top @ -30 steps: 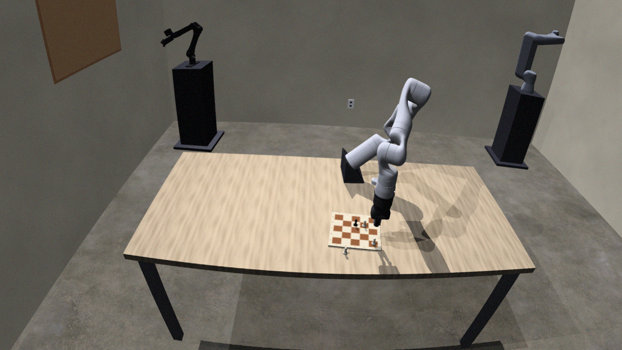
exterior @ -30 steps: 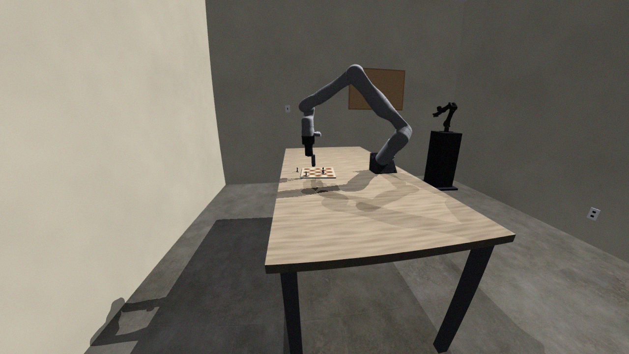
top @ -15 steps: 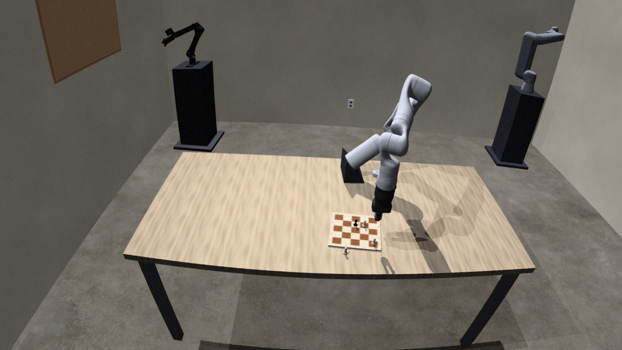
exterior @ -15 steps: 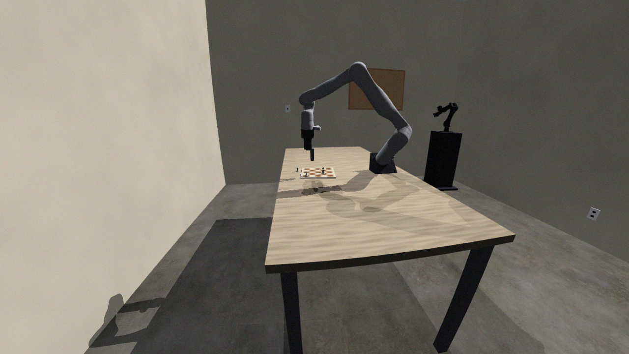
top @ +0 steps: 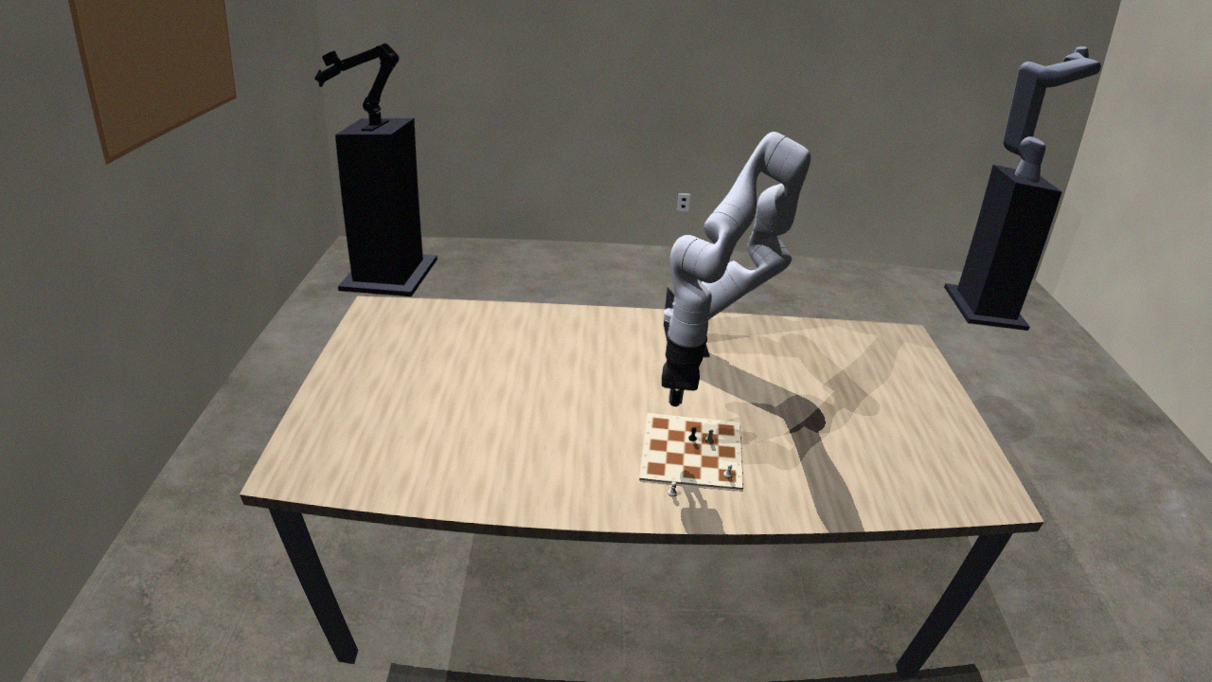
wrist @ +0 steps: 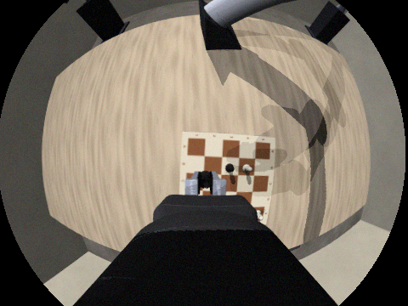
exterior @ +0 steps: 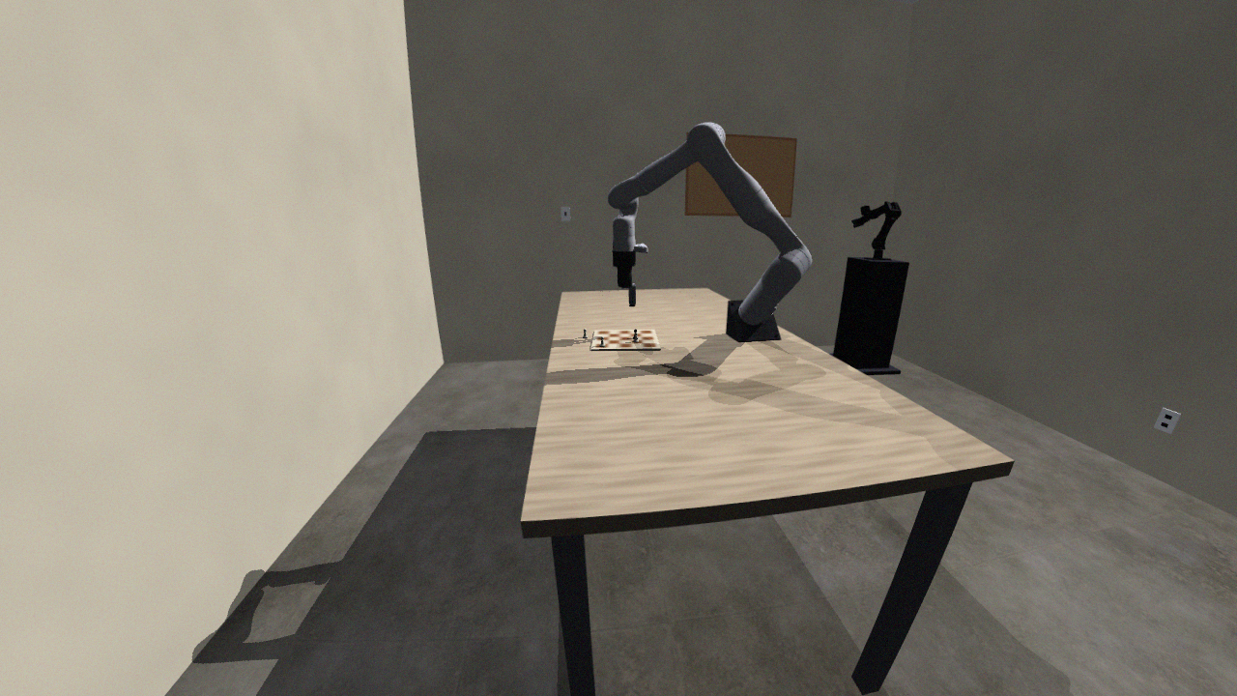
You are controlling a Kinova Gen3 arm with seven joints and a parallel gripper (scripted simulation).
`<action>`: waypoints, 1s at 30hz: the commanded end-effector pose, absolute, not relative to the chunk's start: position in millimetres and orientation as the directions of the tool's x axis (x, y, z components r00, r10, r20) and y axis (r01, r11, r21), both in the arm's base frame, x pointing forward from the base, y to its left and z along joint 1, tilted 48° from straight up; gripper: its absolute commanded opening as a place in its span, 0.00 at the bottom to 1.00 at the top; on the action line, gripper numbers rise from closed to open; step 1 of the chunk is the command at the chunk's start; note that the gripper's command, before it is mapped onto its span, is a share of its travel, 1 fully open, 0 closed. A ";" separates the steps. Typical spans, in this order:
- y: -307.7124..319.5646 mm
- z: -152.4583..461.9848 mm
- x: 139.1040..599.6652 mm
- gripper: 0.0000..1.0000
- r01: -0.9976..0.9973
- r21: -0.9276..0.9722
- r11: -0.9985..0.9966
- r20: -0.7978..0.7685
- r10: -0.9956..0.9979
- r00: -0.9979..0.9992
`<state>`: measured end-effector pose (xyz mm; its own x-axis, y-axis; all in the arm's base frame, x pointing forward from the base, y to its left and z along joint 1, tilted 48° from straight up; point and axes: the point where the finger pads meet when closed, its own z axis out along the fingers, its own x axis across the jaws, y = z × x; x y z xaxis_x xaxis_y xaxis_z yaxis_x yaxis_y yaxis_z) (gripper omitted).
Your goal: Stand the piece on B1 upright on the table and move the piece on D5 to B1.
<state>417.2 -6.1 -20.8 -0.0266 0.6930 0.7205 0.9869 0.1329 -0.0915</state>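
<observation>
In the top view we saw a pale chess piece [top: 672,488] standing upright on the desk [top: 440,398], just off the chessboard [top: 649,447]. Above the board's far edge hung the end effector [top: 676,395], raised well off the squares and pinching a dark piece we could hardly make out. Further right, a black piece [top: 694,436], a grey piece [top: 710,438] and another pale piece [top: 727,471] stood on the board

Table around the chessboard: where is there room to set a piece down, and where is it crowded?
Free: the wide stretch of table left of the board in the top view. Crowded: the strip before the board's near edge, where a pale piece stands; behind it the pincer hangs, gripping a piece.
</observation>
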 end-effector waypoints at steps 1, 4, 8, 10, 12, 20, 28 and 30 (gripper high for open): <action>-24.4 -36.3 402.3 0.00 0.988 -0.117 0.095 0.731 0.682 0.021; -24.4 -36.3 402.3 0.00 0.988 -0.117 0.095 0.731 0.682 0.021; -24.4 -36.3 402.3 0.00 0.988 -0.117 0.095 0.731 0.682 0.021; -24.4 -36.3 402.3 0.00 0.988 -0.117 0.095 0.731 0.682 0.021; -24.4 -36.3 402.3 0.00 0.988 -0.117 0.095 0.731 0.682 0.021; -19.7 -40.8 401.5 0.00 0.989 -0.116 0.095 0.732 0.681 0.021; -4.7 -54.7 398.9 0.00 0.989 -0.116 0.095 0.732 0.681 0.021; 2.0 -60.9 397.8 0.00 0.989 -0.116 0.095 0.732 0.681 0.021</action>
<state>400.7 -4.4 -56.3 0.0197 0.6840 0.7292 0.9898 0.0897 -0.1108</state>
